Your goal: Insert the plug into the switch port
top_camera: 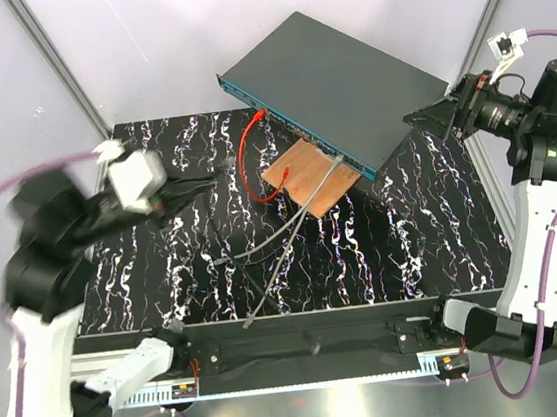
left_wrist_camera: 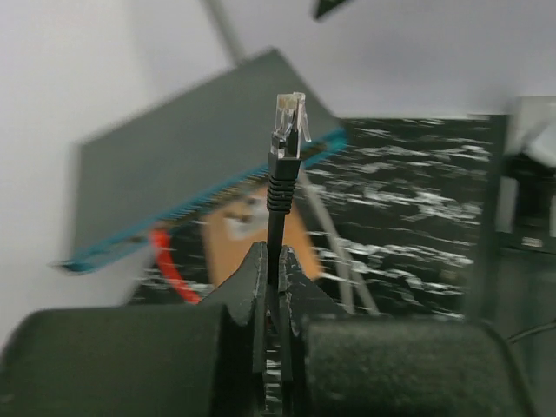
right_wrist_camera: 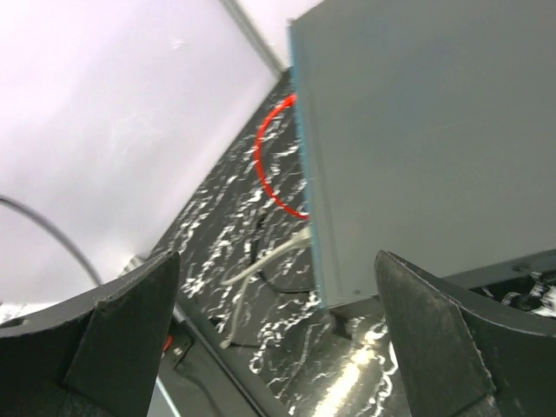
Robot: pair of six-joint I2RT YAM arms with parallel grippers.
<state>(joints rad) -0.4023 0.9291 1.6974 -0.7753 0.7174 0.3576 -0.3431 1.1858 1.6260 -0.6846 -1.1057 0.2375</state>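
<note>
LEFT ARM LINES UP ITS PLUG: The left gripper point(left_wrist_camera: 274, 261), pressed together on a black cable point(left_wrist_camera: 276, 221), holds the cable's clear plug point(left_wrist_camera: 290, 117) upright, well short of the switch point(top_camera: 335, 86), whose blue-teal port face looks toward it. The right gripper point(top_camera: 427, 114) stands spread wide just beside the switch's right corner, gripping nothing. A copper-brown plate point(top_camera: 307, 177), a red cable point(top_camera: 246, 157) and grey cables point(top_camera: 281, 233) lie on the tabletop point(top_camera: 412, 233) directly in front of the switch's port face. The plug rides far above the pinch, so the cable could bend or swivel on contact and miss the port. An unbraced switch might also slide back under the push.
</note>
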